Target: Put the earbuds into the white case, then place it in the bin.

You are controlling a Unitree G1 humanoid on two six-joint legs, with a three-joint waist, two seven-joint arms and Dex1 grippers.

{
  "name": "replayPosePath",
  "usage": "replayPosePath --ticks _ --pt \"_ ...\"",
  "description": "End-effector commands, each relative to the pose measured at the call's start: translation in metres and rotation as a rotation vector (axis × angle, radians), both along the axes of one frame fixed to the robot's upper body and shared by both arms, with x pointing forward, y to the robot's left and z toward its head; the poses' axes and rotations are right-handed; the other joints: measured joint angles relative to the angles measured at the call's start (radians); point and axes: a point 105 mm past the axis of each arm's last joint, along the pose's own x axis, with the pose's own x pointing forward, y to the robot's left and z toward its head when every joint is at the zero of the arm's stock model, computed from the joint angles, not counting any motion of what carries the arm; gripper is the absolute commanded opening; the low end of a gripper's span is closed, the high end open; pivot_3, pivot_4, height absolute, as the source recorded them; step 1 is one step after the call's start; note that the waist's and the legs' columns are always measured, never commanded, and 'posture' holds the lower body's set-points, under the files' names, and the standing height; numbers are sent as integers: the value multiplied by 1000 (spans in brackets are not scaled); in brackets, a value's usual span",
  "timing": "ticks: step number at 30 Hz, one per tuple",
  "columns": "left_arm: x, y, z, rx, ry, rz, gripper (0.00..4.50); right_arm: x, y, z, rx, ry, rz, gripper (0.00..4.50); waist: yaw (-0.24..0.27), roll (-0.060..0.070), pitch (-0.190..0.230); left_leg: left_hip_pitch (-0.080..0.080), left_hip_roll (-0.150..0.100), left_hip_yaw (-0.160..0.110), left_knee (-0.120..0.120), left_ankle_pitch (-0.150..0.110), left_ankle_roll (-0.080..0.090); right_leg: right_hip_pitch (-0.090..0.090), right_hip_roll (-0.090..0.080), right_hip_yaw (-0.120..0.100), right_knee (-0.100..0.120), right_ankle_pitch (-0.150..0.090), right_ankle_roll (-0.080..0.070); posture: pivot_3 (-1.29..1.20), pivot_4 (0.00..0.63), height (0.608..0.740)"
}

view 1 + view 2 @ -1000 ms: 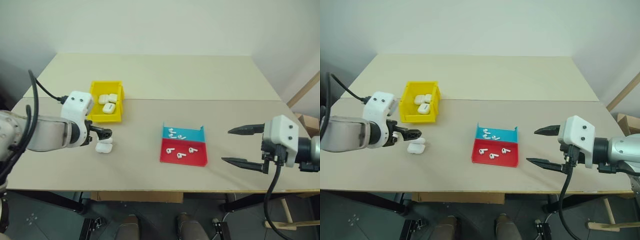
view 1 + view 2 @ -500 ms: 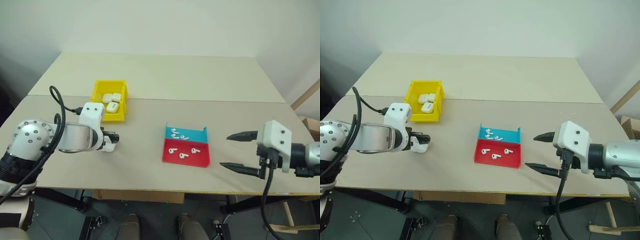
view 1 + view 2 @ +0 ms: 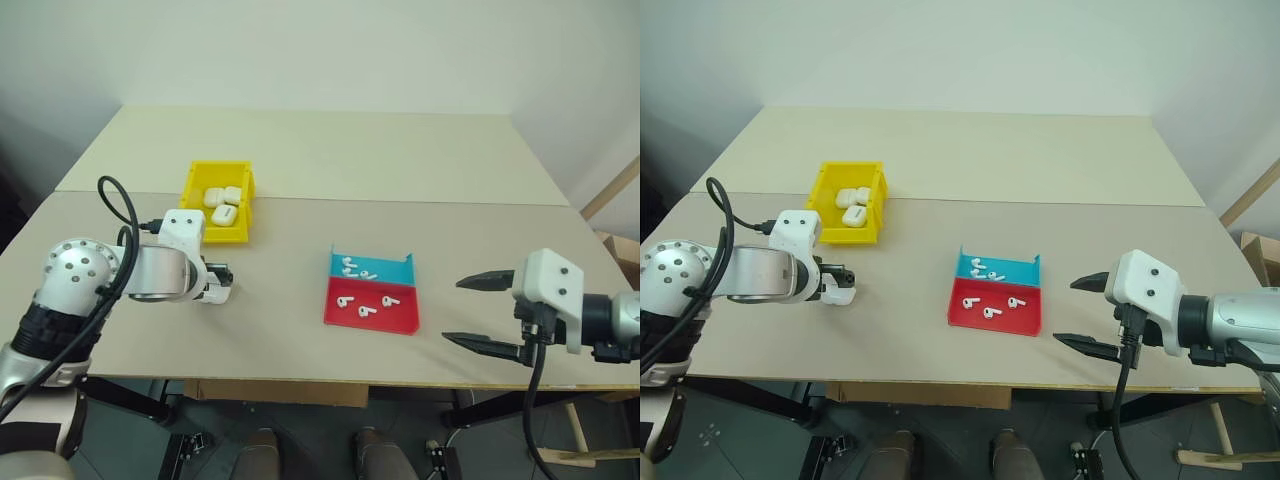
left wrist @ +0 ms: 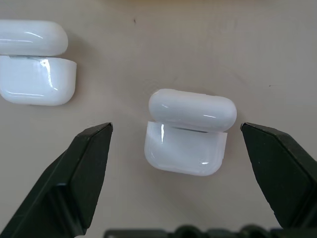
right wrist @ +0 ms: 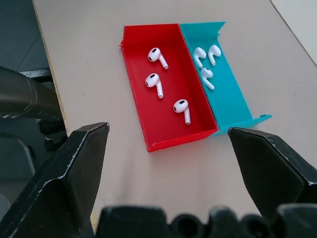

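Two white cases lie on the table by my left gripper [image 3: 222,283]. One white case [image 4: 185,131], lid ajar, sits between its open fingers without touching them; the other case [image 4: 34,64] lies just beside it. Several earbuds [image 5: 153,82] rest in the red-and-blue tray [image 3: 402,322] at mid-table. The yellow bin [image 3: 190,200] stands just behind the left gripper with three white cases [image 3: 222,203] inside. My right gripper [image 3: 452,311] hovers open to the right of the tray, pointing at it and holding nothing.
The tray has three earbuds in its red half [image 5: 133,59] and three in its blue half [image 5: 233,94]. The table's front edge [image 3: 300,380] runs close below both grippers. A seam crosses the tabletop behind the bin.
My left arm has sunk toward the table and its wrist has rolled, so its fingers now straddle one case. The right gripper has stayed about where it was. The camera view has barely shifted.
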Motion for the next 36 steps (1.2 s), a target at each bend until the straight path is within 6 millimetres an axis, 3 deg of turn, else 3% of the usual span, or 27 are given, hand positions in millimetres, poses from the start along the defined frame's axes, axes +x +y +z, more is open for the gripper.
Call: replayPosePath --ticks 1,36 --pt "-1 0 0 13 3 -2 4500 0 0 7 -31 -38 -5 4472 0 0 0 0 0 0 0 0 0 0 0 0 0 0 0 0 150 740" --pt "4 -10 -15 9 95 -30 4500 -1 -3 3 -45 -18 -51 4472 0 -1 0 0 0 0 0 0 0 0 0 0 0 0 0 0 150 740"
